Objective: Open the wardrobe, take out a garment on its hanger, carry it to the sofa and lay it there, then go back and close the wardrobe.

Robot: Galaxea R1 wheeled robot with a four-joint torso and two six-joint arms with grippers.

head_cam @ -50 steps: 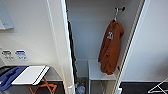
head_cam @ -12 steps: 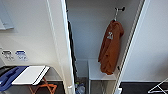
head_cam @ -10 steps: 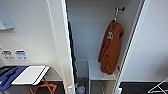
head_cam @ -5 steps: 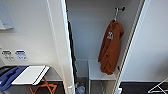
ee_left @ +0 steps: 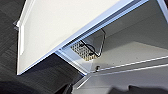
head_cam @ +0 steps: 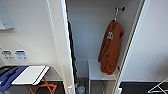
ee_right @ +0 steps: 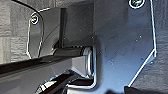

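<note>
The wardrobe [head_cam: 90,37] stands open in front of me, showing its white interior. Its left door [head_cam: 62,50] is swung out edge-on towards me, and the right door [head_cam: 150,45] is folded back to the right. The orange garment [head_cam: 111,47] hangs inside at the right, on the hanger, from a wall hook [head_cam: 115,13] with dark knobs at the top. The hoodie's hem reaches down to a white shelf [head_cam: 96,70]. In the left wrist view a white door [ee_left: 65,27] and the wardrobe's lower interior [ee_left: 135,55] show close by.
A white folding board [head_cam: 30,75] on orange legs stands low at the left, with blue cloth [head_cam: 8,77] on it. White wire bars [head_cam: 160,87] show at the bottom right. The floor is dark carpet [ee_left: 10,50]. Small things lie on the wardrobe floor [head_cam: 80,88].
</note>
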